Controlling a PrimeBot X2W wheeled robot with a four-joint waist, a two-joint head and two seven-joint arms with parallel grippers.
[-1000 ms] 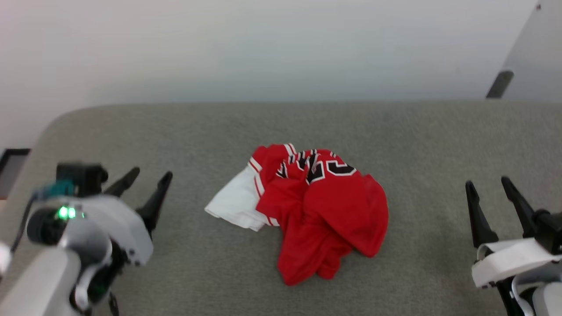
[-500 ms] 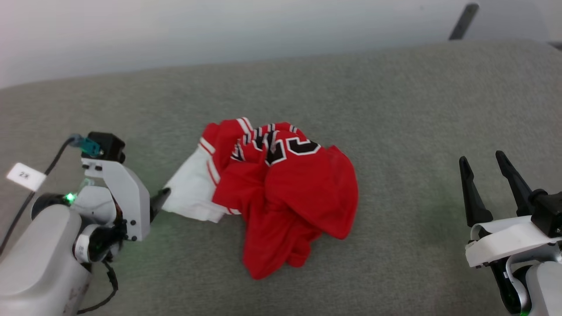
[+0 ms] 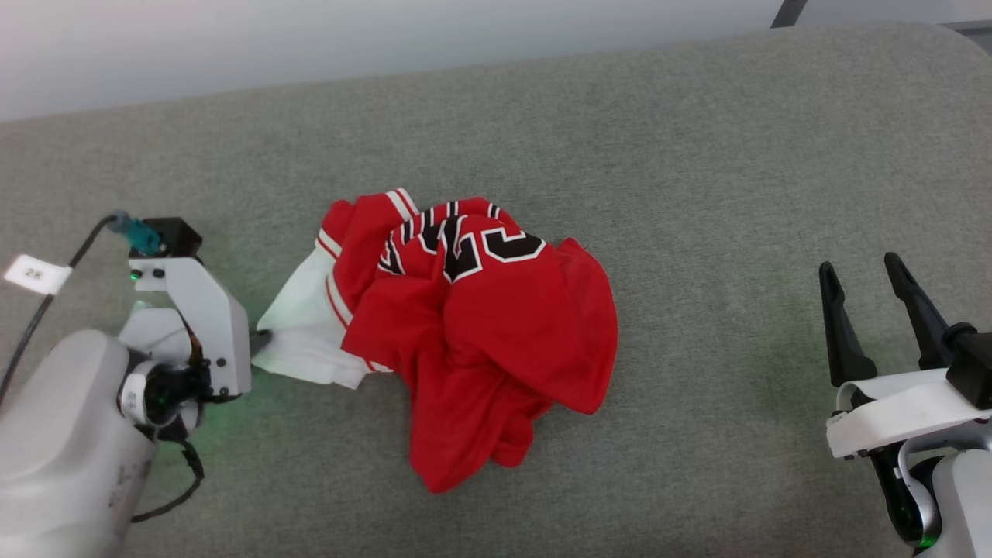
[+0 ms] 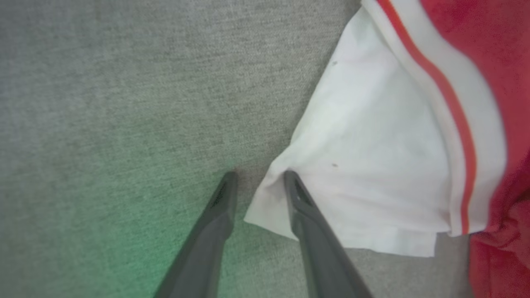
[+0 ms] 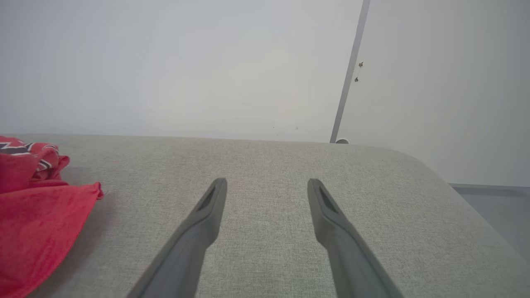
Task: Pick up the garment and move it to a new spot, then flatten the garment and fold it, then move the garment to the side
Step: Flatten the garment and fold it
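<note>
- Bottom centre of the left wrist view: the left gripper (image 4: 260,176), two dark fingers, stands part-spread astride the white sleeve (image 4: 364,165) corner, not clamped.
- Lower right of the head view: the right gripper (image 3: 859,263) gapes wide, empty.
- Centre: the crumpled red jersey garment (image 3: 480,325) looks light and limp; the sleeve hem suits a pinch.
- Beyond: the grey woven cushion (image 3: 697,139) gives open room up to its far edge at the top.

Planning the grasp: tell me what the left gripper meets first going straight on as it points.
Likely the garment's white sleeve, whose corner lies at the left gripper's tips; then the grey cushion. Depth unclear.
</note>
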